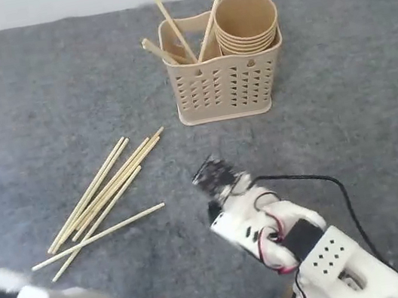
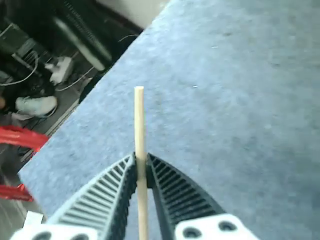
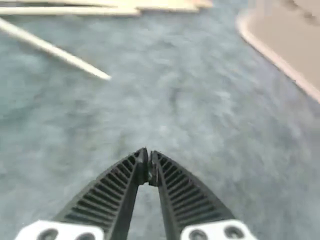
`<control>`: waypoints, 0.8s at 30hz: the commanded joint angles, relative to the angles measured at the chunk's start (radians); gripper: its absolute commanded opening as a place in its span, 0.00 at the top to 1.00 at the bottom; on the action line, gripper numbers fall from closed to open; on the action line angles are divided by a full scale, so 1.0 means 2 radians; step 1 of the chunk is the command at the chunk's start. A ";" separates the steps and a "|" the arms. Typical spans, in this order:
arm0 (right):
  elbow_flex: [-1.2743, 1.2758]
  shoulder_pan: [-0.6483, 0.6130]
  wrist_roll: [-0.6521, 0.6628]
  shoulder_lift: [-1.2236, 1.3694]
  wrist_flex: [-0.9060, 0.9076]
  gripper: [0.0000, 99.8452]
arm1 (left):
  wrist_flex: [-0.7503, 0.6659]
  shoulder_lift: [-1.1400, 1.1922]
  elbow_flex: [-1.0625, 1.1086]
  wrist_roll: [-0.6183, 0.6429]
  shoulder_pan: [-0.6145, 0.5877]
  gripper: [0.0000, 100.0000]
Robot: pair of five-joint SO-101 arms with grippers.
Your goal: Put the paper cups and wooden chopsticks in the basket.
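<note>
Clamping one wooden chopstick [image 2: 139,125] lengthwise, its free end projecting ahead, the left gripper [image 2: 141,161] stands well apart from the basket [image 1: 222,84], to which the closed, empty right gripper [image 3: 148,159] lies nearer.

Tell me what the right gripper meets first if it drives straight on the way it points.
Probably the grey mat, since the right gripper tilts down at a bare patch. Skimming above it, it would next reach the chopstick pile; the basket lies off to the side.
</note>
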 commanded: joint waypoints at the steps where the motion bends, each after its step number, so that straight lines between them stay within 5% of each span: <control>1: -0.058 -0.052 0.007 0.011 0.010 0.89 | -0.084 -0.028 0.033 0.003 -0.073 0.99; 16: -0.326 -0.152 -0.001 0.415 -0.070 0.87 | -0.351 -0.027 0.197 0.042 -0.199 0.99; 24: -0.507 -0.165 0.034 0.650 -0.074 0.87 | -0.413 -0.027 0.202 0.088 -0.220 0.99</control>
